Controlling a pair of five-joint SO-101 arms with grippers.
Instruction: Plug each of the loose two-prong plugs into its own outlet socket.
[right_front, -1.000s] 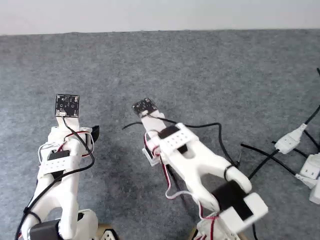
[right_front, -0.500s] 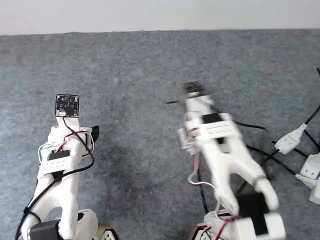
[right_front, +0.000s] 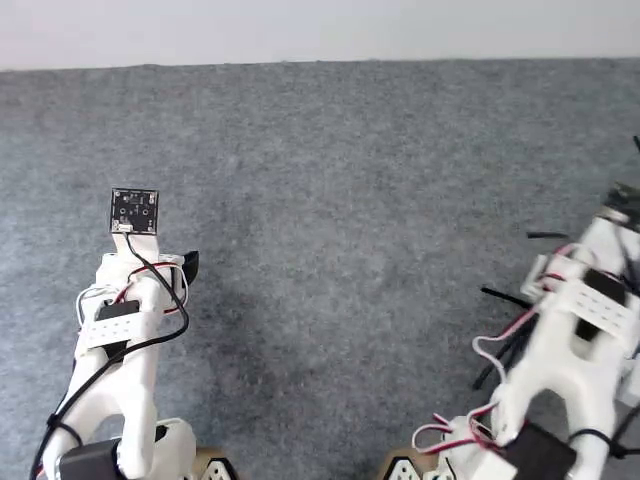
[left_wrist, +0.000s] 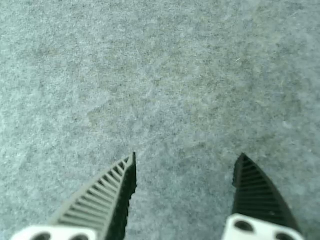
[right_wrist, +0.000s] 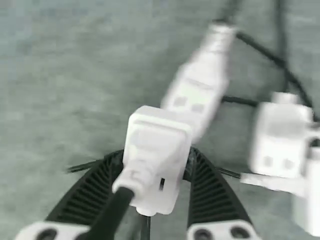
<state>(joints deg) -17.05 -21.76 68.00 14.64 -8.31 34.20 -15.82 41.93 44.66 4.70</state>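
The right arm (right_front: 575, 340) is swinging from the middle of the grey felt table (right_front: 350, 200) over to its right edge. The right gripper (right_wrist: 157, 161) is clamping a white socket (right_wrist: 197, 97) with a plug already pushed into it, over the other white sockets and black cords (right_wrist: 260, 48), so I'd say the joined pair is being set aside. The left gripper (left_wrist: 187, 161) is hanging partly open and empty above bare felt near the left edge, and a pale wall (right_front: 320, 30) is running along the far edge.
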